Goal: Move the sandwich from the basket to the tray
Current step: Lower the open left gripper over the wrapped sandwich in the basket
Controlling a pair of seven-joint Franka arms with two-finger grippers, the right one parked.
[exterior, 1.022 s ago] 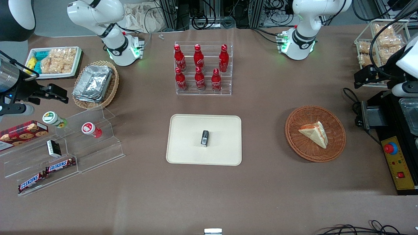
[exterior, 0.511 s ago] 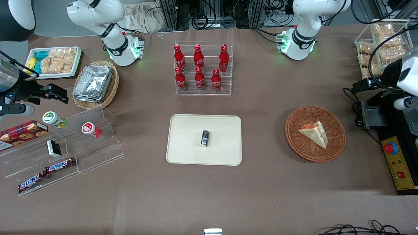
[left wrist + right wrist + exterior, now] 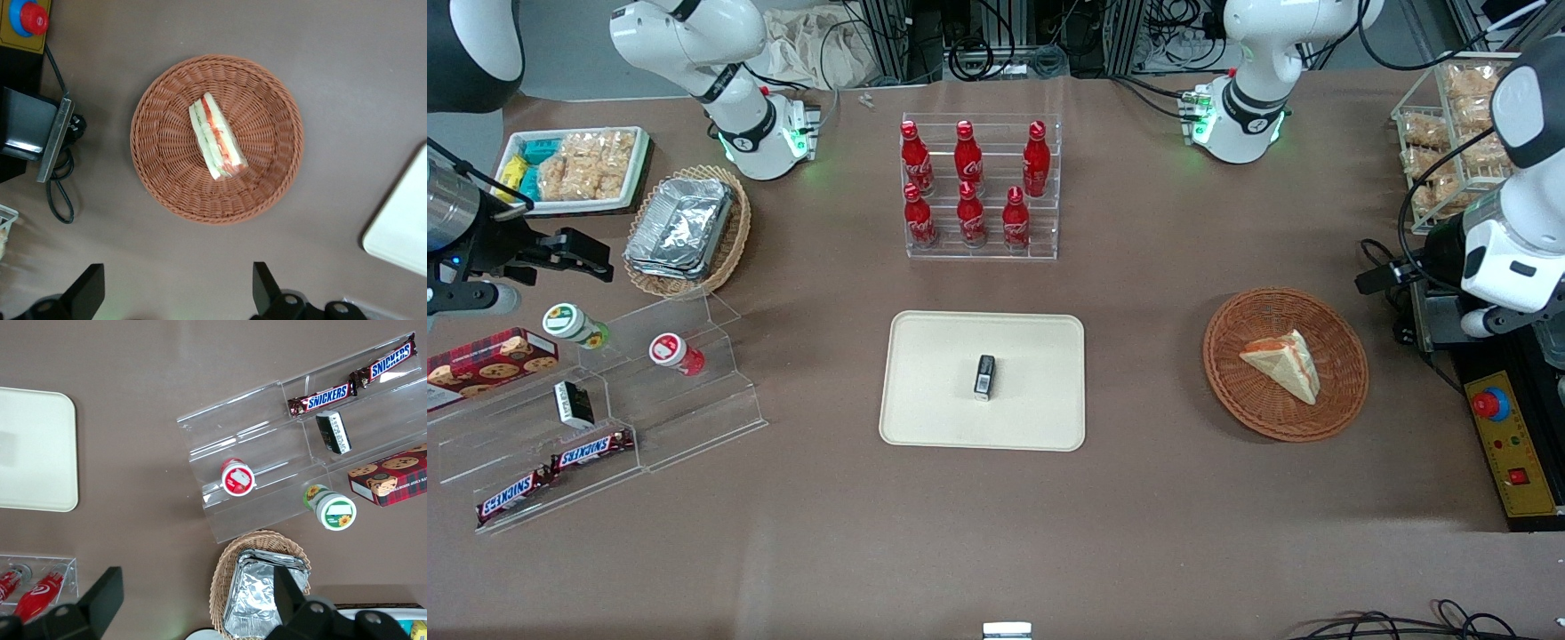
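One sandwich, one round reddish-brown wicker basket, one cream-beige tray, all on a brown desk. On the tray, one small black object, standing near the middle. Six red cola bottles in a clear acrylic rack, three nearer the front camera and three farther. Two Snickers bars end to end on a stepped clear display stand toward the parked arm's end, plus one red-lidded cup, one green-lidded cup, one small dark packet and one box of cookies. One tan oval wicker basket holding stacked foil pans. One white tray of snack packets. One wire rack of bagged snacks at the working arm's end.

Sandwich lying in the basket, roughly at its centre, well apart from the tray. Claw up in the air near the basket, toward the working arm's end of the desk, touching neither basket nor sandwich. Two dark fingers spread wide apart, nothing between them.

Triangular wedge, pale white bread, resting on one edge. In the left wrist view, the cut edge turned up: a red-orange stripe and pale green layers between the slices. In the front view, a broad pale face with an orange-red band along the edge.
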